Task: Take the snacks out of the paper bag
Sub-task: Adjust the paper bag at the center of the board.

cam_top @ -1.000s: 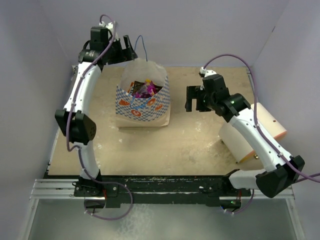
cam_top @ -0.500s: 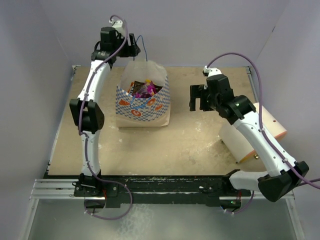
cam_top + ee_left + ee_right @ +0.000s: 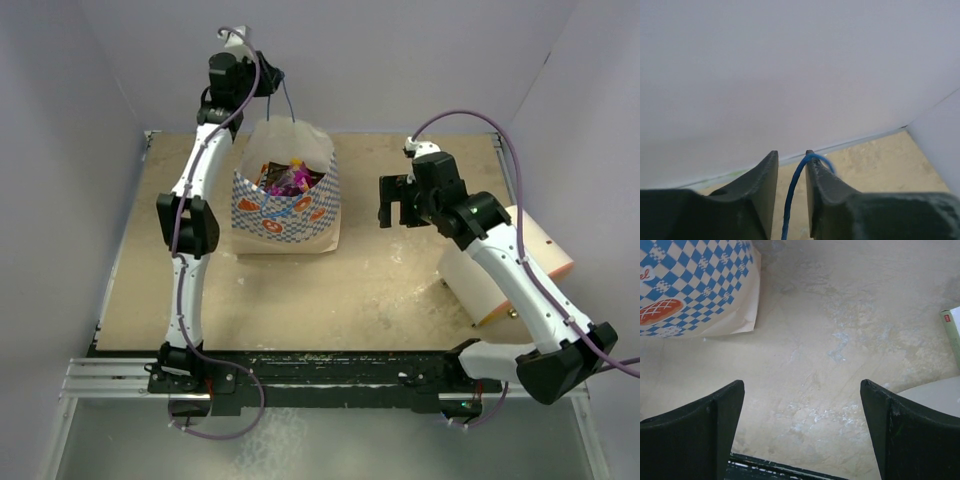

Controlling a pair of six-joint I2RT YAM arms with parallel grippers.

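The paper bag (image 3: 285, 215) stands upright at the back left of the table, cream with a blue-and-white checkered band. Snacks (image 3: 290, 178) show in its open mouth, magenta, red and dark packets. My left gripper (image 3: 272, 82) is raised above the bag's back rim at the blue string handle (image 3: 287, 100). In the left wrist view the string (image 3: 792, 190) runs up through the narrow gap of the left gripper (image 3: 791, 160) and loops over the right fingertip; the jaws stand a little apart. My right gripper (image 3: 392, 205) hangs wide open to the right of the bag (image 3: 695, 285), with nothing between its fingers.
A large cream-peach cylinder (image 3: 520, 260) lies at the right side of the table under my right arm. In the right wrist view a green-edged box corner (image 3: 952, 330) shows at the right edge. Purple walls close in the back and both sides.
My left arm has stretched further back, bringing its gripper to the blue handle, and its jaws have narrowed around the string. The right arm has shifted only slightly.
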